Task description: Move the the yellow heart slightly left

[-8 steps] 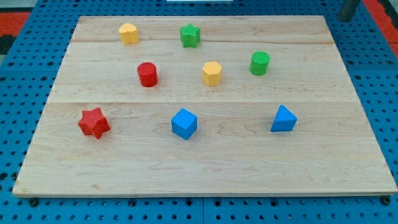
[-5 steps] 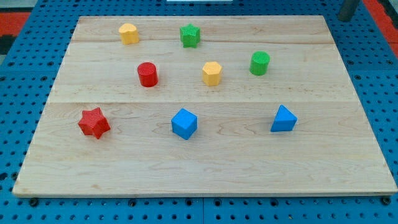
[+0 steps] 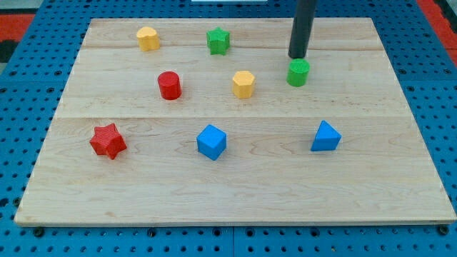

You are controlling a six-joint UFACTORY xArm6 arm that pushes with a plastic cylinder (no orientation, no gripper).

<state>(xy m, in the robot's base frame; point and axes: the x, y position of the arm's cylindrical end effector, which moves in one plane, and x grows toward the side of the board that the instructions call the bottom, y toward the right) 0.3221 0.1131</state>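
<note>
No writing or labels are legible. The bench (image 3: pixel 235 185) carries eight blocks: two yellow, two green, two red, two blue. No claw is fitted; my tip (image 3: pixel 298 56) rests just at 12 o'clock of the green cylinder (image 3: pixel 298 73). The yellow heart (image 3: pixel 148 38) sits at 10 o'clock of the bench centre.

A straight, smooth, dark grey-black cylindrical rod, my tip (image 3: pixel 298 56) blunt.

Tool (image 3: pixel 298 56) just above cylinder (image 3: pixel 298 73)

Pale, smooth wooden board (image 3: pixel 235 178); matt plastic-looking blocks; blue perforated base (image 3: pixel 21 86).
</note>
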